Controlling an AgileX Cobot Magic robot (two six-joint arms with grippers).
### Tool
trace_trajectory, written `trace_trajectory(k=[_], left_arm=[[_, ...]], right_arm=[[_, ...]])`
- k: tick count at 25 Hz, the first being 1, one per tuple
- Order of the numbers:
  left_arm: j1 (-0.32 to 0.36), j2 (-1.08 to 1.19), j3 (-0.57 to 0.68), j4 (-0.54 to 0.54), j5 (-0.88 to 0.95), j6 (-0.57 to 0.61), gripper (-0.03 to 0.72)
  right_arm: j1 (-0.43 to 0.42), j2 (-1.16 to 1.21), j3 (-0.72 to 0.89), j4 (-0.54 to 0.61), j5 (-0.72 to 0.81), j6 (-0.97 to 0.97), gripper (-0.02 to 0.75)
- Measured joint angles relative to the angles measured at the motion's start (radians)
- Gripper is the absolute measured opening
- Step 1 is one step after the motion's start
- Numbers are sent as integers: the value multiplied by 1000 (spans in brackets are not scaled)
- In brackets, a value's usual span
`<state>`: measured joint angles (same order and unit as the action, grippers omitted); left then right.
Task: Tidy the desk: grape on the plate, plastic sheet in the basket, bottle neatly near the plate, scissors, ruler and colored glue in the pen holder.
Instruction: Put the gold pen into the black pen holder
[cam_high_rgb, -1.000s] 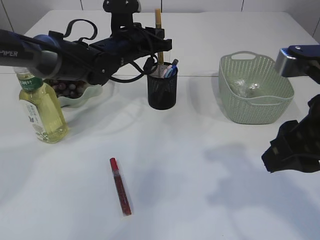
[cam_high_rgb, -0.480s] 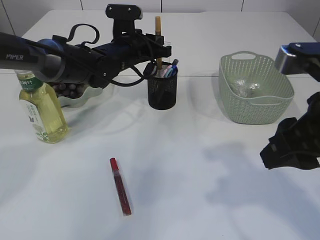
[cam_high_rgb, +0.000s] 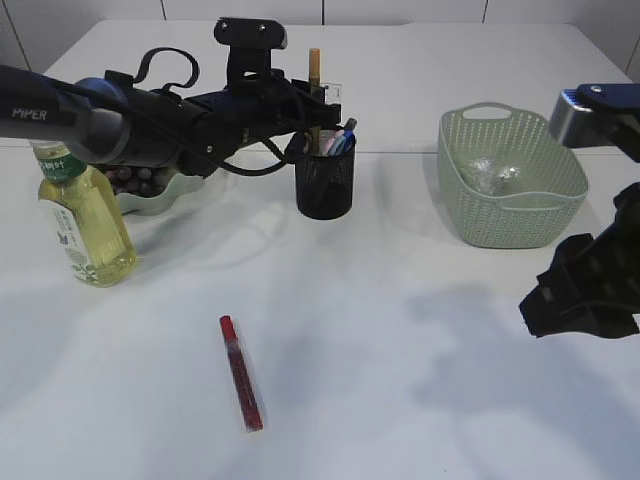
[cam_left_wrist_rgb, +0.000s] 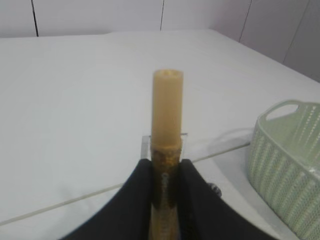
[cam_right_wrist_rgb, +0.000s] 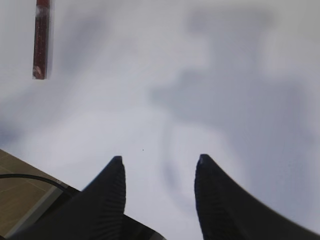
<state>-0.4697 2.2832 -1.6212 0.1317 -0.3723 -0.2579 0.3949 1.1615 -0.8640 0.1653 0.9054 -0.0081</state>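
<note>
We see the left gripper (cam_left_wrist_rgb: 166, 185) pinching a yellow glue stick (cam_left_wrist_rgb: 166, 150) upright over the black pen holder (cam_high_rgb: 324, 176). The right gripper (cam_right_wrist_rgb: 157, 172) hangs open and holds nothing. A red glue stick (cam_high_rgb: 241, 373) lies on the table (cam_high_rgb: 400, 350). The bottle (cam_high_rgb: 82, 218) stands beside the plate (cam_high_rgb: 150, 200). The basket (cam_high_rgb: 508, 176) sits on the right.

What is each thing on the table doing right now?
Yellow glue: upright, gripped by left gripper over the pen holder.
Red glue: lying on the table.
Bottle: standing, capped.
Basket: holds the plastic sheet.
Plate: holds grapes.
Right gripper: open, empty.
</note>
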Motion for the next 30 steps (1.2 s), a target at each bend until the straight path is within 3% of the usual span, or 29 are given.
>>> trace_trajectory(k=[3,9,15,20,28,30], left_arm=[[0,0,0,2,20,0,144],[0,0,0,6,20,0,305],[0,-61,-2,0,130,0,328],[0,-235,-9,-13,421,0,330],[-14,-395,-74,-56,1218,-5,330],[-34,-403,-80,-57,1405,-59,330]], right_arm=[[0,0,0,0,0,0,364],[0,0,0,0,0,0,365],[0,0,0,0,0,0,365],[0,0,0,0,6,0,365],[0,0,0,0,35,0,365],[0,0,0,0,48,0,365]])
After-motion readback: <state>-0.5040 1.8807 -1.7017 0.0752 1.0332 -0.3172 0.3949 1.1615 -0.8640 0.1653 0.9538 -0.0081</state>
